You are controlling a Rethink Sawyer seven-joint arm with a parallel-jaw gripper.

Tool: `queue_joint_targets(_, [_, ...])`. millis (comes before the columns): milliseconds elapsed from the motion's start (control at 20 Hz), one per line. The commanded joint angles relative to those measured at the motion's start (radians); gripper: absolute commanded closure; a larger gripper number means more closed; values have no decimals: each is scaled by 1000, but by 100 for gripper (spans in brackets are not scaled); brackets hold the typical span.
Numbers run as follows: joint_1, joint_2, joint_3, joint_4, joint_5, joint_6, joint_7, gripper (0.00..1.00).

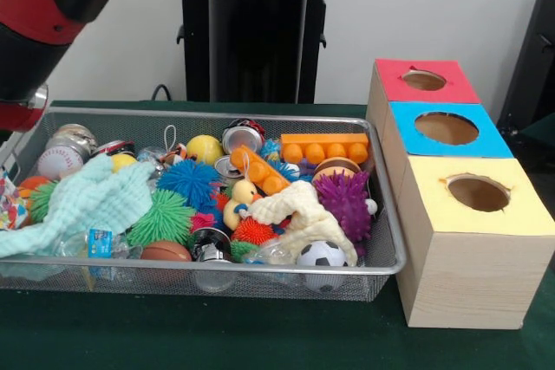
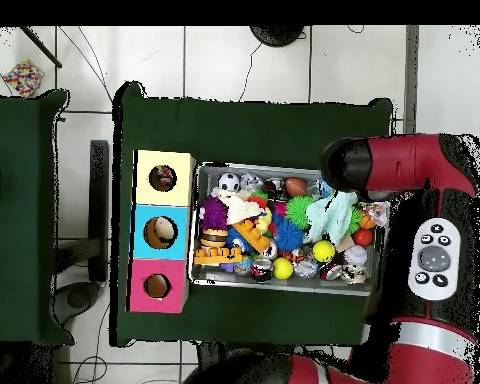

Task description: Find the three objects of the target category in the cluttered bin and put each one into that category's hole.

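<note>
So, arm (image 2: 394, 165) sits over the bin's (image 1: 208, 268) end farthest from the boxes, w/ the gripper itself hidden under the arm body in both views, so can't tell if it's spread, pressed together or pinching anything. Target category isn't given; going by what's in the bin, balls look like a likely set: baseball (image 1: 59, 162), yellow ball (image 1: 205, 148), soccer ball (image 1: 322, 254), plus a brown football-type ball (image 1: 165, 251). That's a guess, not seen. Bin is packed: teal cloth (image 1: 82, 205), green spiky ball (image 1: 163, 218), blue spiky ball (image 1: 189, 181), purple spiky ball (image 1: 345, 201), orange block (image 1: 323, 146), duck (image 1: 241, 204), cream cloth (image 1: 303, 218), cans. Key relation: in the front view arm is at bin's left end, holes are off the right end, so anything picked has to travel the bin's whole long axis to reach the red box (image 1: 423, 81), blue box (image 1: 447, 129) or yellow box (image 1: 479, 194). Baseball lies nearest the arm, just beside the bin's left wall; soccer ball is at the opposite end, near the yellow box. Overhead shows something already inside the blue hole (image 2: 160, 232) and the yellow hole (image 2: 163, 178), can't tell what. Cloths may hide more items.
</note>
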Motion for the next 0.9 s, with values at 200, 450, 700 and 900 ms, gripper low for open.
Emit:
queue_joint_targets(200, [-100,-99,213,301,43,-136,-328,0])
queue_joint_targets(450, [-159,-174,280,425,70,-203,-290,0])
queue_joint_targets(700, [-187,-213,309,481,58,-200,-280,0])
queue_joint_targets(900, [-197,-207,322,478,37,-174,-275,0])
